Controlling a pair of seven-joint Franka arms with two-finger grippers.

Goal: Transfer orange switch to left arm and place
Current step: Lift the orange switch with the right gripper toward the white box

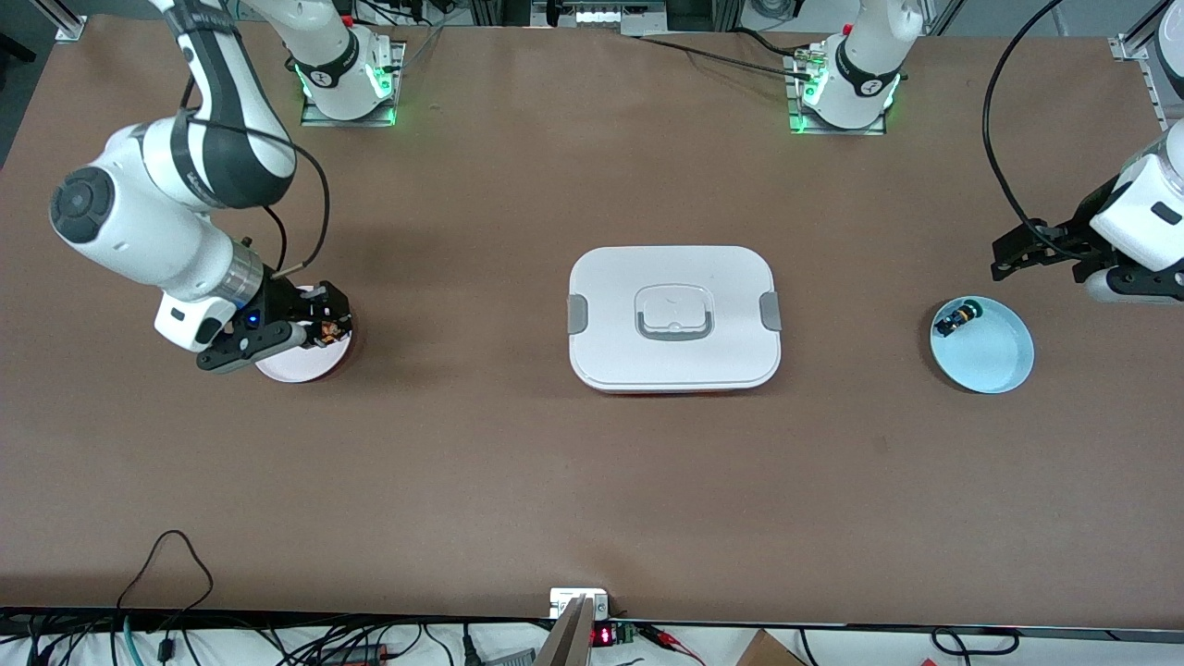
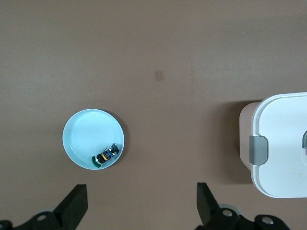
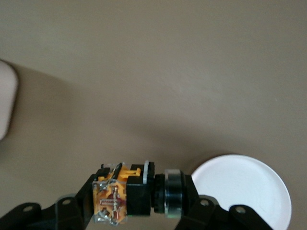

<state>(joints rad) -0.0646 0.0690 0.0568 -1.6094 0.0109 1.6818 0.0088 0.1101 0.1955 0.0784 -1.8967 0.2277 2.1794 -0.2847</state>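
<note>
The orange switch (image 3: 129, 196) sits crosswise between my right gripper's fingers, orange block at one end and black button at the other. My right gripper (image 1: 324, 324) is shut on it over the edge of a white plate (image 1: 287, 365) at the right arm's end of the table. The white box (image 1: 673, 317) with grey latches stands at the table's middle. My left gripper (image 1: 1013, 259) is open and empty, over the table beside a light-blue plate (image 1: 994, 356) at the left arm's end. In the left wrist view its fingers (image 2: 74, 203) stand wide apart.
The light-blue plate (image 2: 86, 134) holds a small black switch (image 2: 106, 155) with green and yellow marks, also seen in the front view (image 1: 955, 319). The box's latch side (image 2: 283, 143) shows in the left wrist view. The white plate (image 3: 244, 191) lies under my right gripper.
</note>
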